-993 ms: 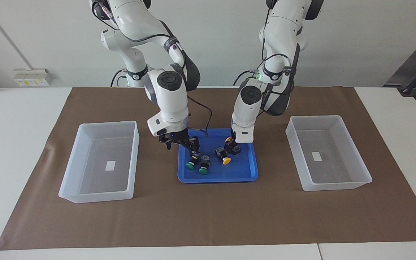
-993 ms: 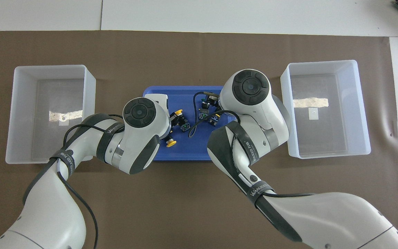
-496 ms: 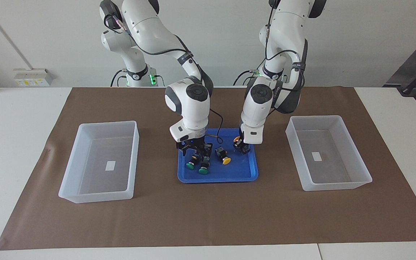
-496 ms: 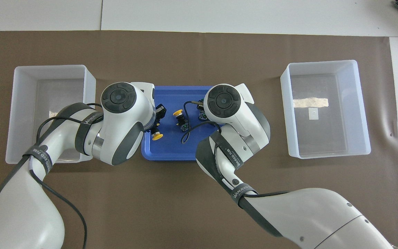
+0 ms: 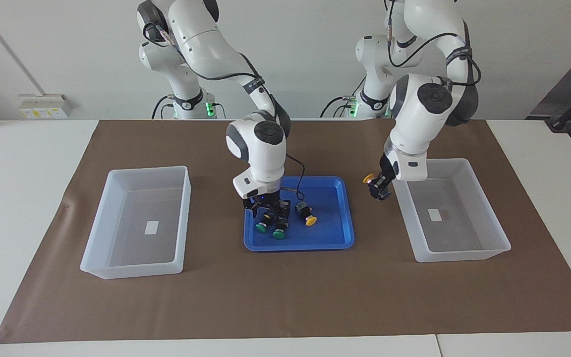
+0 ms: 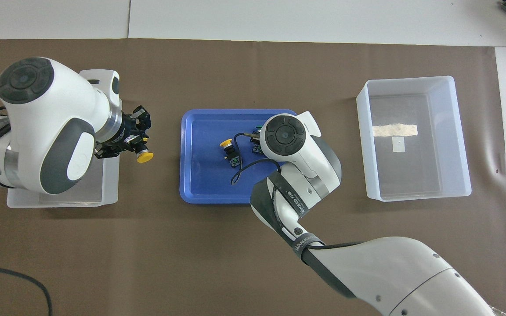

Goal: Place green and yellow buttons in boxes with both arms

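Note:
My left gripper (image 5: 379,189) is shut on a yellow button (image 5: 369,178), held in the air over the mat beside the rim of the box (image 5: 459,254) at the left arm's end. From overhead the same button (image 6: 144,156) sticks out of the left gripper (image 6: 132,142), between that box (image 6: 111,180) and the blue tray (image 6: 204,184). My right gripper (image 5: 269,210) is low in the tray (image 5: 335,238), right at the two green buttons (image 5: 261,228) (image 5: 279,233). A second yellow button (image 5: 307,215) (image 6: 228,147) lies beside them.
The box (image 5: 132,270) (image 6: 461,131) at the right arm's end holds only a small white label. Brown paper covers the table. In the overhead view the right arm's hand (image 6: 284,136) hides the green buttons and the left arm covers most of its box.
The left gripper lifted a yellow button out of the tray and carried it toward the box at its end. The right gripper swung over the green buttons and came down to them.

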Robot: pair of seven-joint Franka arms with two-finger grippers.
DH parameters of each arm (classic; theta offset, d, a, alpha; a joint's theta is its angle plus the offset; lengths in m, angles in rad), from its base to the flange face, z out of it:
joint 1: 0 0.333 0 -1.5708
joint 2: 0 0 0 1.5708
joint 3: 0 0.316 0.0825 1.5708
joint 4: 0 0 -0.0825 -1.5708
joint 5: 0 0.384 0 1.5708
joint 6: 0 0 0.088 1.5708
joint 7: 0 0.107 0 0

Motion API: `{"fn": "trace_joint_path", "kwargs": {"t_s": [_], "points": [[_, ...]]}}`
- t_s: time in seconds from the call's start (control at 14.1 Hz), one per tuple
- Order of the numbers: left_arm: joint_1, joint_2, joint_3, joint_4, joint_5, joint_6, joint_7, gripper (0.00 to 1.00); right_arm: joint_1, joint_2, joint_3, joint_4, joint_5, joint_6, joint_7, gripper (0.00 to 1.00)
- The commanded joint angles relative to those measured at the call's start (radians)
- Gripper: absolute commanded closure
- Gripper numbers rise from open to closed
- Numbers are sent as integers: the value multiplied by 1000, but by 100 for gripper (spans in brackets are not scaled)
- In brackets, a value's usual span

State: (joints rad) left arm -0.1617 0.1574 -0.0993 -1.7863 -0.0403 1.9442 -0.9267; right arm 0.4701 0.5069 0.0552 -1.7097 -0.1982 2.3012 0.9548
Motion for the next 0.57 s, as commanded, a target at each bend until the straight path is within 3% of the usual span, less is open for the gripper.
{"fn": "trace_joint_path", "kwargs": {"t_s": [0.0, 0.14, 0.43, 0.5], "points": [[92, 5, -7, 45, -38, -74, 115, 100, 2, -7, 8, -34, -24, 27, 21, 54], [155, 5, 0, 33, -38, -55, 211, 100, 7, -7, 8, -30, -24, 27, 18, 76], [266, -55, 1, -163, -38, 187, 448, 100, 12, -7, 9, -19, -24, 38, 18, 83], [266, -62, 1, -207, -38, 255, 471, 100, 15, -5, 9, -21, -24, 41, 12, 96]]}}
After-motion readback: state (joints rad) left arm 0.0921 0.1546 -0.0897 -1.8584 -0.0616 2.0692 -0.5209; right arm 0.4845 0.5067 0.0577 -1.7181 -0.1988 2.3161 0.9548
